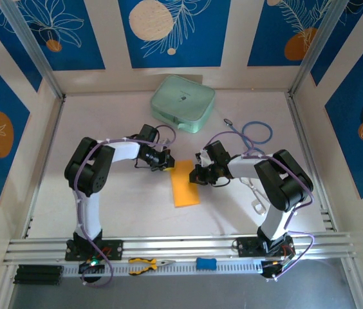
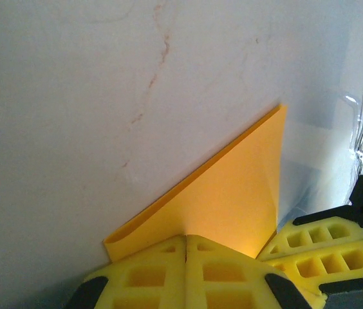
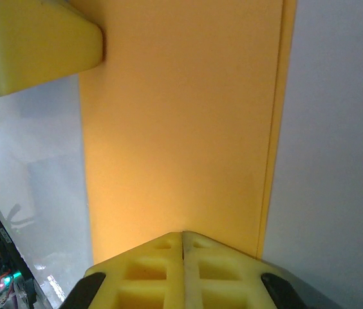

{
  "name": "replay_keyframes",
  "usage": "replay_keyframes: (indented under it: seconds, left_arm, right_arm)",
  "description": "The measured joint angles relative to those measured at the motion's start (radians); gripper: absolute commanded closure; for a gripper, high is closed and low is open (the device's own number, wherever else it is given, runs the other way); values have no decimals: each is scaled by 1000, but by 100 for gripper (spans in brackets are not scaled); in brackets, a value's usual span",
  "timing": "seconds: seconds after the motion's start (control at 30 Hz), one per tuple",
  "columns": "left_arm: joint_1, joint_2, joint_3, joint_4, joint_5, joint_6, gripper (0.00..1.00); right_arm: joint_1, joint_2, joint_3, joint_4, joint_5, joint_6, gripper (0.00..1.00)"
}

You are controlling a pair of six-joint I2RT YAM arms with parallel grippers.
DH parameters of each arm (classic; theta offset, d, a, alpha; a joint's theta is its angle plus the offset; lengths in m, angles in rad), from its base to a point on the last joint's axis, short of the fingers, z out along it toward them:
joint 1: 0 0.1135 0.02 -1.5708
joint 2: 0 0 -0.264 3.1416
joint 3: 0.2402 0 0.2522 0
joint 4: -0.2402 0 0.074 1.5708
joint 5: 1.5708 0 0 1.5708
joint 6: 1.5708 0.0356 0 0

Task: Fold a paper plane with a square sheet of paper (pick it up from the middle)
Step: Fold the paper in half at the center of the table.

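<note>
Right wrist: smooth, folded orange paper point(image 3: 181, 129).

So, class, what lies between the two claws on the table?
The folded orange paper: its far end sits between the left claw and right claw, clearest in the top view.

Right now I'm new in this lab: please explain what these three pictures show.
These are two robot arms bolted to a table. One picture looks down from above; the other two come from a camera on each wrist. On the table lie an orange-yellow sheet of paper, folded, and a pale green case; pliers rest on the near rail. The left gripper and right gripper are shut, tips at the paper's far end; pinching or just pressing, I cannot tell.
</note>
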Motion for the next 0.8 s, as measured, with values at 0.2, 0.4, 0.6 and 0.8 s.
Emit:
replay_keyframes:
  seconds: [0.2, 0.4, 0.6, 0.8]
  left_arm:
    - [0, 0, 1, -1, -13, -40, 99]
    - [1, -3, 7, -3, -36, -76, 99]
    - [13, -3, 7, 10, -37, -102, 97]
    - [38, -3, 13, 24, -63, -102, 96]
  right_arm:
    - [0, 0, 0, 0, -3, 0, 100]
    - [0, 1, -2, 11, -2, 0, 100]
    - [2, 1, -7, 24, -2, 0, 100]
    - [2, 1, -11, 29, -4, 0, 100]
